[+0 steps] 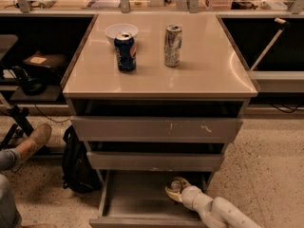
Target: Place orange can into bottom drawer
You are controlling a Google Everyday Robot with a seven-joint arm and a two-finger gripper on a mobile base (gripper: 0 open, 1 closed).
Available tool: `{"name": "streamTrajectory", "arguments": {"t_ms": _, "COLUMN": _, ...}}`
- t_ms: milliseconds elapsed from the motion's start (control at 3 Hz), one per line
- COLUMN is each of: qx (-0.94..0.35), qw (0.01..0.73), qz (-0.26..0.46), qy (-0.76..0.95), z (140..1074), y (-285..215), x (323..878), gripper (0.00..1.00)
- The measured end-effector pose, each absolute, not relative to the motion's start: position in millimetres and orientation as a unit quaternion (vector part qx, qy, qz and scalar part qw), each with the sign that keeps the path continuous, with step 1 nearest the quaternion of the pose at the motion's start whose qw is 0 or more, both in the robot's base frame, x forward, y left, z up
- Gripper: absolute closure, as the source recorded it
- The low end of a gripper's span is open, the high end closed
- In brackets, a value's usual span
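The orange can is inside the open bottom drawer, at its back right; only its silver top and a little of its side show under the middle drawer's front. My gripper reaches into the drawer from the lower right and is shut on the can, its pale fingers wrapped around the can's body. The arm runs off to the lower right over the drawer's right corner.
On the cabinet top stand a dark blue can, a silver-grey can and a white bowl. The two upper drawers are slightly open. A black backpack and a person's shoe are on the floor at left.
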State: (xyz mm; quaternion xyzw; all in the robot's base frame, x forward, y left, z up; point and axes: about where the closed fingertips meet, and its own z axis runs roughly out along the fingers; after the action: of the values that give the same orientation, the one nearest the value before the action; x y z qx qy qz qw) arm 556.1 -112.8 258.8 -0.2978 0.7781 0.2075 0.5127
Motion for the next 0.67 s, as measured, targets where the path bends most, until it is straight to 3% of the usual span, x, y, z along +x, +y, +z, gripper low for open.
{"name": "streamTrajectory", "arguments": {"t_ms": 667, "qx": -0.292, "qw": 0.464, "qz": 0.21, "qy": 0.809, "z": 181.0, "y": -106.9, "x": 546.7, "gripper": 1.0}}
